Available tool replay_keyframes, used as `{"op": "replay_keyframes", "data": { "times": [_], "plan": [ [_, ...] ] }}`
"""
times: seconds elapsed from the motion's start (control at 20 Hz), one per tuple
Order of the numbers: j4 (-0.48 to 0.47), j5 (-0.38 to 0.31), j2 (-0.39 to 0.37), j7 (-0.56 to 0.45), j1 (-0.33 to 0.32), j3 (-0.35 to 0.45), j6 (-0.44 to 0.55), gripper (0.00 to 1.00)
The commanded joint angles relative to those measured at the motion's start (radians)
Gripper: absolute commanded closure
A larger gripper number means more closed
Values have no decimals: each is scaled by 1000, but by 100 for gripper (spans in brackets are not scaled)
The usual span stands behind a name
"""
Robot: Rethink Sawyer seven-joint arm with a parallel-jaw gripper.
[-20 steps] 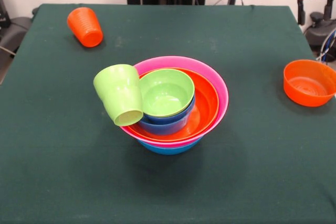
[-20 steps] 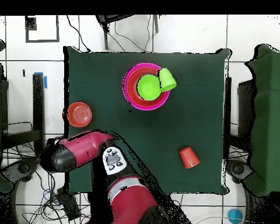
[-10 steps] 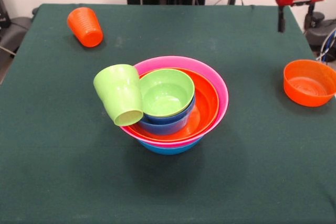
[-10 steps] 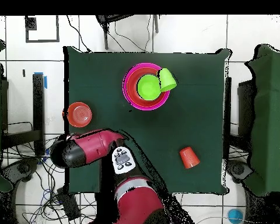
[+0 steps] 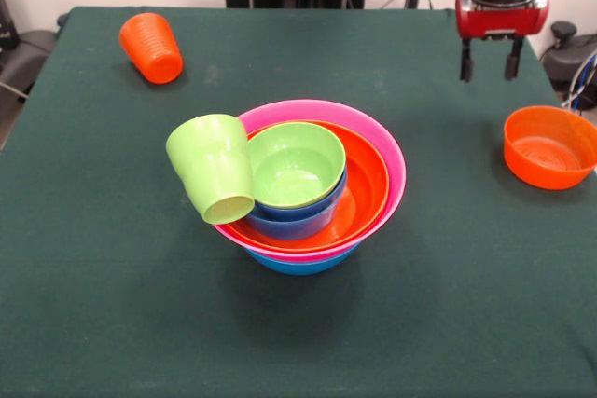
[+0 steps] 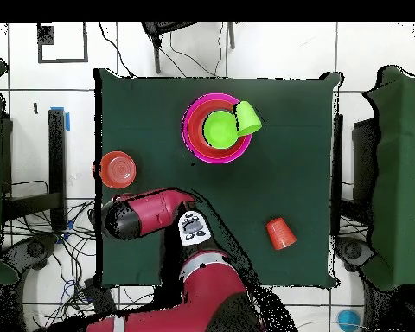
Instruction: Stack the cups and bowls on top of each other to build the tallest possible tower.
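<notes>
Your gripper has swung in over the worktop, fingers parted and empty, near the loose small orange plastic bowl, likely next for the nested bowl tower.

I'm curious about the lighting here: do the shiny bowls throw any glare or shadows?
Front view: soft highlights on the large orange bowl inside the tower, and a faint shadow on the cloth in front of it. Overhead view: flat, even light, no clear glare on the tower.
</notes>
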Motion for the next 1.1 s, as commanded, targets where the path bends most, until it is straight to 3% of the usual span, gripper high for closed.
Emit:
{"op": "replay_keyframes", "data": {
  "times": [0.05, 0.4, 0.8, 1.1],
  "plan": [
    [-88, -45, 84, 27, -8, -13, -26, 0],
    [-102, -57, 94, 8, -16, 1, -35, 0],
    [-89, -27, 47, 18, -9, 17, 16, 0],
    [-147, -25, 53, 33, 43, -46, 56, 0]
  ]
}}
